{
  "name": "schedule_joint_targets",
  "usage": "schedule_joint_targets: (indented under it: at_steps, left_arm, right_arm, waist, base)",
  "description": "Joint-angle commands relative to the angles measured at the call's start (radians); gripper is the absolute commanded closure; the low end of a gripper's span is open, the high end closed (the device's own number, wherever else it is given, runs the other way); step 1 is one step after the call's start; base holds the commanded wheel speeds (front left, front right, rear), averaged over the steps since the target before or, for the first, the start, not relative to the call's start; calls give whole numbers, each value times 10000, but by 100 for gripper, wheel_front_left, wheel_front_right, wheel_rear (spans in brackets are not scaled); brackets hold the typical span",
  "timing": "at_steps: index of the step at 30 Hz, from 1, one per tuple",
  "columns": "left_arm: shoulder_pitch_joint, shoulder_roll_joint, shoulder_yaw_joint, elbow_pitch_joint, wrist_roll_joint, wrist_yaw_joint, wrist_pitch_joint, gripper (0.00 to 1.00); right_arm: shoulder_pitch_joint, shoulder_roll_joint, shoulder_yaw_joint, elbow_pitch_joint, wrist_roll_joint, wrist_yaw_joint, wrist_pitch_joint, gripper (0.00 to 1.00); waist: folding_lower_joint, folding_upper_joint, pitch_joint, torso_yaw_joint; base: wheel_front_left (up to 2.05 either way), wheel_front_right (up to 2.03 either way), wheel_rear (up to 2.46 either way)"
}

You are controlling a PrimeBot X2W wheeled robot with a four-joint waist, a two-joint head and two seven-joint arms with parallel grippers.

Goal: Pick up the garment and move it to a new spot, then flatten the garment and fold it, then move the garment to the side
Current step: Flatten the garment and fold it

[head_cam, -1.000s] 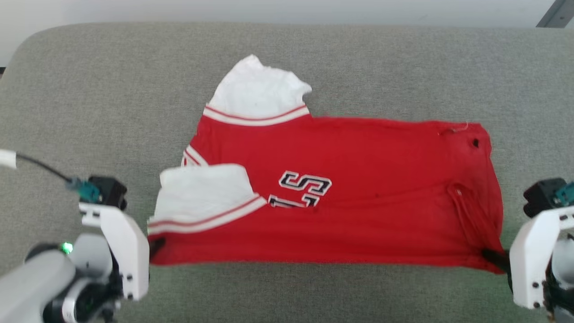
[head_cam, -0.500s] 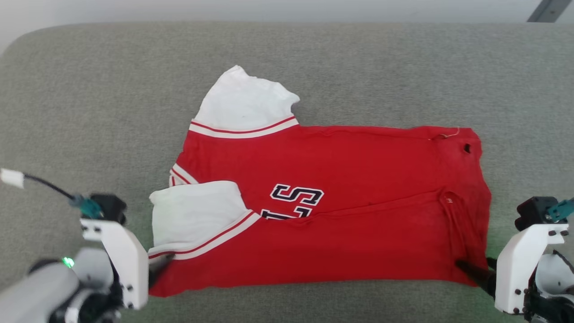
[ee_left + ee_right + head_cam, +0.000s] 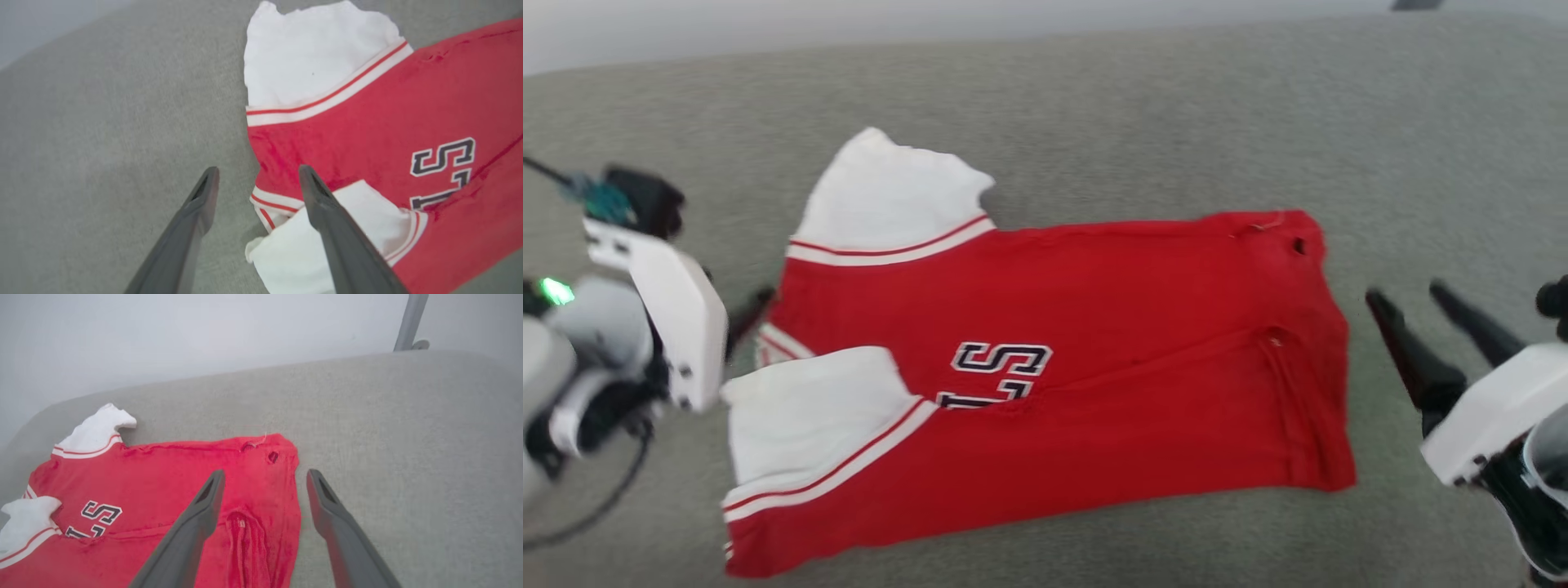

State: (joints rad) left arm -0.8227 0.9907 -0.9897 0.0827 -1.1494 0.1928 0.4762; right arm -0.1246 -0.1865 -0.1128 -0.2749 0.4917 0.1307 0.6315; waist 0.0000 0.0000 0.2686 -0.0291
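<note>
One red garment (image 3: 1094, 327) lies folded and fairly flat mid-cushion (image 3: 1094, 106), two white sleeve ends with red-white stripe bands on its left, dark "S" lettering half-hidden by a fold. Left fingers (image 3: 198, 212) spread, empty, at its left edge. Right fingers (image 3: 1405, 347) spread, empty, just off its right edge.

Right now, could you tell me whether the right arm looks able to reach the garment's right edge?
Probably yes: the right gripper stands open close beside the garment, with bare grey cushion between it and that edge and nothing in the way.
</note>
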Motion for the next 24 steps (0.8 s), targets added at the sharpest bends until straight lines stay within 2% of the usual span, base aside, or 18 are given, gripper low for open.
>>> schedule_joint_targets:
  at_steps: [1,6,7,11,18,24]
  left_arm:
    - [-371,-31,81,253,229,-176,51,0]
    - [-1410,-348,302,1500,439,-912,43,0]
    - [-1410,-348,302,1500,439,-912,43,0]
    - [-2058,-559,245,2542,761,-1329,223,0]
    - [-2837,-819,321,4258,724,-1832,493,0]
    - [-3330,-1046,311,5585,817,-1890,724,0]
  right_arm:
    - [-248,62,159,-99,-224,1,-613,0]
    - [-826,513,619,33,-808,1,-2897,0]
    - [-826,513,619,33,-808,1,-2897,0]
    - [-1130,826,977,374,-875,1,-4060,0]
    - [-1350,956,1315,747,-723,1,-4770,0]
    - [-1651,886,1630,1033,-491,1,-4823,0]
  waist:
    - [0,0,234,-452]
    - [0,0,665,-1313]
    - [0,0,665,-1313]
    - [0,0,1003,-1938]
    - [0,0,1673,-2765]
    - [0,0,2235,-3054]
  base:
    - [0,0,0]
    - [0,0,0]
    - [0,0,0]
    - [0,0,0]
    - [0,0,0]
    - [0,0,0]
